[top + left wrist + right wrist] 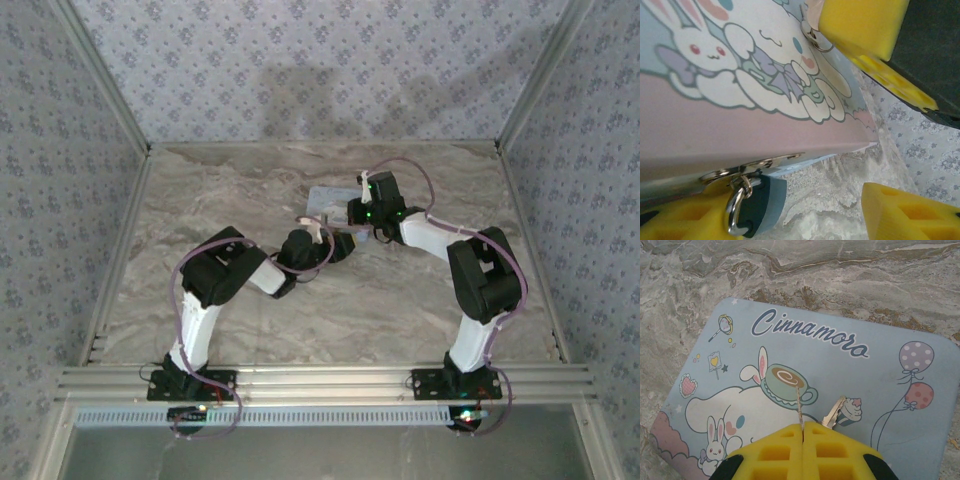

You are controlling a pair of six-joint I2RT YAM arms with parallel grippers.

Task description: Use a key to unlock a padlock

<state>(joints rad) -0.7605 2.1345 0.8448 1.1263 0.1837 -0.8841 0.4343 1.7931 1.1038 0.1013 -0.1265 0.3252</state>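
The padlock, a tiny dark teal thing, is hooked by its silver shackle through the metal hasp on the side edge of the tin. Its body sits just off that edge, over the marble table. The shackle looks closed through the hasp loop. The left gripper is down low at that same edge of the tin, its yellow fingers standing apart on either side of the padlock. The lock is right against one finger and well clear of the other, so nothing is clamped. Over the tin's lid, with its printed cartoon rabbit and balloons, the right gripper has its yellow pads pressed together with almost no gap between them. Two small silver keys on a ring show at the tips of those pads; one is gripped edge-on between them, and the other hangs beside it above the lid, by the drawn cupcake. Seen from above, the left arm reaches to the tin's near edge from one side. The right arm bends in over the tin from the other.
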